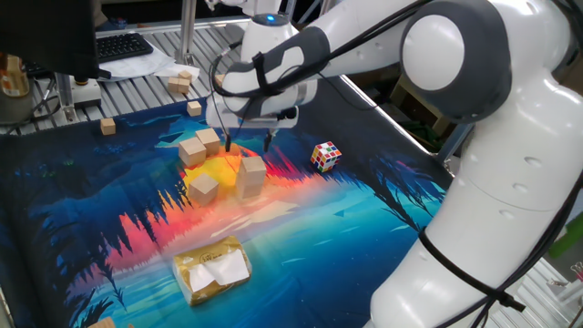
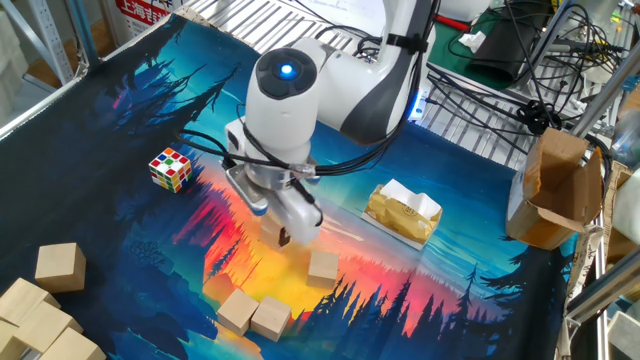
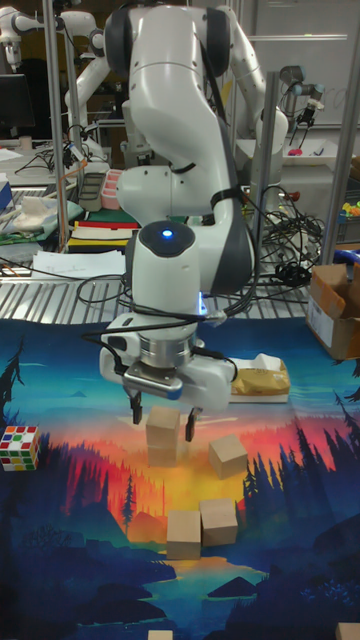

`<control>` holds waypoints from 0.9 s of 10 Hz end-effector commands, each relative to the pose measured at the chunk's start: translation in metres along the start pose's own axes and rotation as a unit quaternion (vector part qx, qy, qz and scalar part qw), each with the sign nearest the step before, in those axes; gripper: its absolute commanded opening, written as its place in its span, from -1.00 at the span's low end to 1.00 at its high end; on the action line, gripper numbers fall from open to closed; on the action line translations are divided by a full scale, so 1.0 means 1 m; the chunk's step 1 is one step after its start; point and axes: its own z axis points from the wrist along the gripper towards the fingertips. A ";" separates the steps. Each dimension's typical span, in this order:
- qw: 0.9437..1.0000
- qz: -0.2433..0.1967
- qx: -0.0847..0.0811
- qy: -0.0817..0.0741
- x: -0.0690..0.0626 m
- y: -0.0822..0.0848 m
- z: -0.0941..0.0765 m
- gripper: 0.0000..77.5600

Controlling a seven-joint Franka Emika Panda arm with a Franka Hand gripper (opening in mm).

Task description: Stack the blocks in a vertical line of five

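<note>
Pincer (image 3: 162, 399) of the Franka arm (image 1: 455, 137) hangs above and a little to one side of a two-block stack (image 3: 163, 430), fingers spread wider than a block and holding nothing; the fingertips (image 3: 189, 421) are already clear of the upper cube. The mat (image 1: 346, 237), printed with a sunset forest, carries everything named here.

Step in hand, as judged: the second block has been set down and let go, so two of five levels stand. The next move calls for travel to a loose cube.

Loose blocks: a single block (image 3: 228, 455) lies just beside the stack, toward the packet side of the pincer; a touching pair (image 3: 201, 527) lies on the mat in front of the pincer in the tall fixed view. These three would complete the five.

Other items: a tan tissue packet (image 2: 402, 212) lies beyond the single block, well apart from the pincer; a multicoloured puzzle cube (image 2: 169, 168) sits well apart on the opposite side. Much smaller wooden cubes (image 1: 108, 126) rest at the mat's far edge, away from the work.
</note>
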 end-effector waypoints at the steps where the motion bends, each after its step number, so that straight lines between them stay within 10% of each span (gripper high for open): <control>1: 0.991 0.133 0.008 0.015 -0.019 0.004 -0.012 1.00; 9: 0.934 0.352 -0.050 0.042 -0.037 0.014 -0.020 1.00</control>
